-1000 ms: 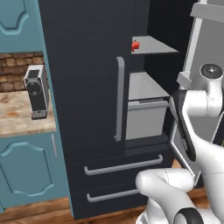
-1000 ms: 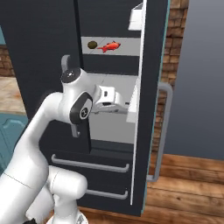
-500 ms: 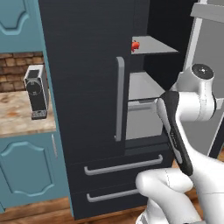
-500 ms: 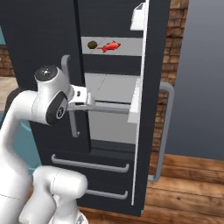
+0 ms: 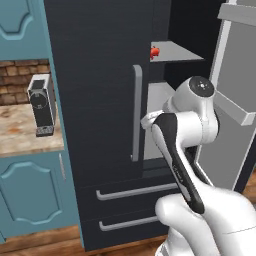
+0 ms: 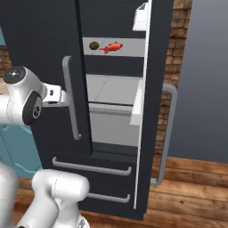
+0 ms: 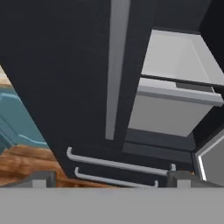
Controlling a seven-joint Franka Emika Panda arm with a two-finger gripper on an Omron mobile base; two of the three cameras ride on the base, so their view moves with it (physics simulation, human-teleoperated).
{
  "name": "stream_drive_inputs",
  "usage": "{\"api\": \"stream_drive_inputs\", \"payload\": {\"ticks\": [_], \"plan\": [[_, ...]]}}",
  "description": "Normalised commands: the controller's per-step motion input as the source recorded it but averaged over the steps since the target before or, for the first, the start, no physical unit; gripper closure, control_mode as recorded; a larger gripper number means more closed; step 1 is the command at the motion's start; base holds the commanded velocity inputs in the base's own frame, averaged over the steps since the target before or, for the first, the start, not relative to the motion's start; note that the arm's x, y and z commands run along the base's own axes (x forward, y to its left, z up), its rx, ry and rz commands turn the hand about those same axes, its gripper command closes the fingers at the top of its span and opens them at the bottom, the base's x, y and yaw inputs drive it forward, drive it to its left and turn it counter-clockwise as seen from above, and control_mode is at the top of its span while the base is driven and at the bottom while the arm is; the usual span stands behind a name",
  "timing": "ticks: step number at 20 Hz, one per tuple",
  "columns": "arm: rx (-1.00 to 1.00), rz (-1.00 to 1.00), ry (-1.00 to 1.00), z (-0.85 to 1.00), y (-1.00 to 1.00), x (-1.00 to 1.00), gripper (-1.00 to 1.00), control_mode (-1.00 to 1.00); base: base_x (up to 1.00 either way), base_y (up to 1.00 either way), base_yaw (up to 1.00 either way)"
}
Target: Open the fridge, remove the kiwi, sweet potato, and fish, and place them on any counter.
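Observation:
The black fridge [image 5: 95,100] has its right door [image 5: 235,100] swung open and its left door shut. On an upper grey shelf lie the red fish [image 6: 111,46] and, just left of it, the olive-brown kiwi [image 6: 94,45]. In the left base view only the fish [image 5: 155,51] peeks past the door edge. The sweet potato is out of view. My gripper [image 7: 109,179] is open and empty, fingertips [image 7: 41,178] wide apart. It faces the closed left door beside its grey bar handle [image 7: 116,65]. The beige counter [image 5: 15,137] lies left of the fridge.
A dark coffee machine [image 5: 41,105] stands on the counter. Teal cabinet fronts [image 5: 35,195] sit beneath it. Two lower fridge drawers with grey handles [image 7: 113,164] are shut. A grey inner bin [image 7: 175,109] sits inside the open compartment. Wooden floor [image 6: 191,187] lies to the right.
My arm has swung left, from the open right compartment to in front of the closed left door. The gripper stayed open. Fish and kiwi have not moved.

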Motion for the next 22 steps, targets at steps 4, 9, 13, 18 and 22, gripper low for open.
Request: {"api": "stream_drive_inputs", "payload": {"ticks": [4, 9, 13, 18, 22], "plan": [[0.00, 0.00, -0.08, 0.00, 0.12, 0.62, -1.00, -1.00, 0.00, 0.00, 0.00], [0.00, 0.00, -0.01, 0.00, 0.00, 0.77, -1.00, -1.00, 0.00, 0.00, 0.00], [0.00, 0.00, -0.01, -0.08, 0.00, 0.96, -1.00, -1.00, 0.00, 0.00, 0.00], [0.00, 0.00, 0.00, -0.14, 0.21, 0.74, -1.00, -1.00, 0.00, 0.00, 0.00], [0.00, -0.01, -0.01, -0.21, 0.12, 0.79, -1.00, -1.00, 0.00, 0.00, 0.00]]}}
